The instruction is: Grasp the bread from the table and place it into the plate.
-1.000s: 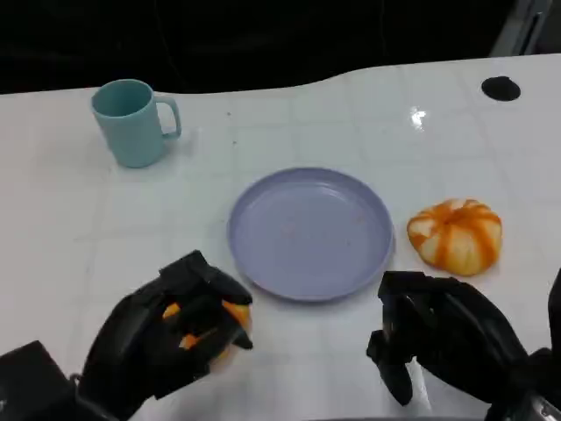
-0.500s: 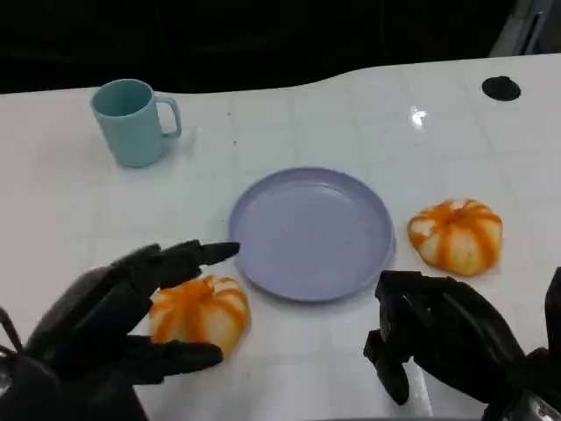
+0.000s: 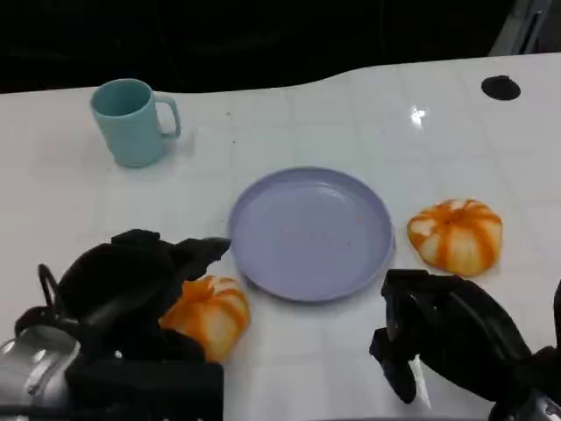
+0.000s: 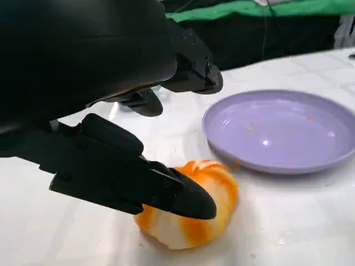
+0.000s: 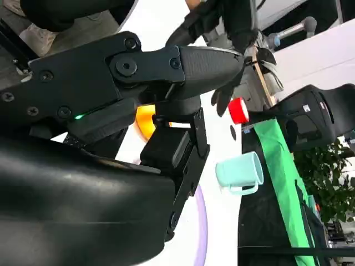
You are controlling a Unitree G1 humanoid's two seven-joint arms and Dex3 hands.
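White table holds bread just beside left robot hand

White worktop, bearing a plate mid-surface, two breads flanking, mug toward far-left corner.

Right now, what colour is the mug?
Light teal; the mug shows best in the head view.

Glossy smooth plastic plate, matt black robot hand, shiny white table.
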